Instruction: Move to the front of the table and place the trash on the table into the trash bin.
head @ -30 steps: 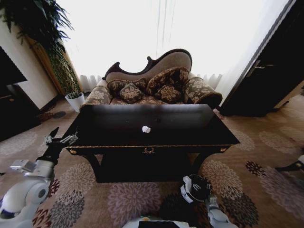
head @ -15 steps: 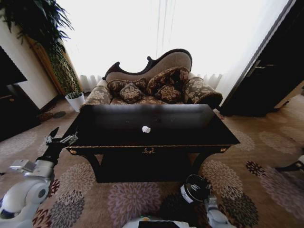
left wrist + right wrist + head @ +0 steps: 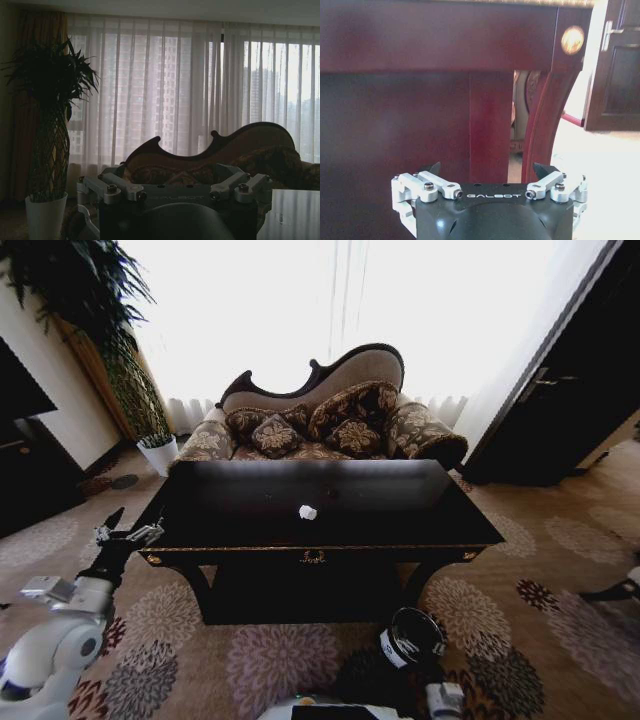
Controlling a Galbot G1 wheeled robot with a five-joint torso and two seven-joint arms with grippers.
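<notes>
The glossy black table (image 3: 400,515) stands straight ahead of me. One crumpled white paper wad (image 3: 307,512) of trash lies near the middle of its top. The trash bin (image 3: 411,634), dark and round with a white label, stands on the carpet below the table's front right part, its mouth showing. My left gripper (image 3: 128,532) hovers open beside the table's front left corner, holding nothing. My right arm (image 3: 445,698) is low, at the bin's near side. Its gripper (image 3: 487,170) is open and empty, facing the table's front rail (image 3: 420,40) and carved leg (image 3: 542,115).
A patterned sofa (image 3: 320,420) with cushions stands behind the table. A tall plant in a white pot (image 3: 158,452) is at the far left, and dark furniture (image 3: 30,470) lines the left wall. A dark door (image 3: 560,410) is at the right. Flowered carpet surrounds the table.
My right arm has drawn back toward me, away from the trash bin, whose mouth now shows. The left arm and the paper wad have not moved.
</notes>
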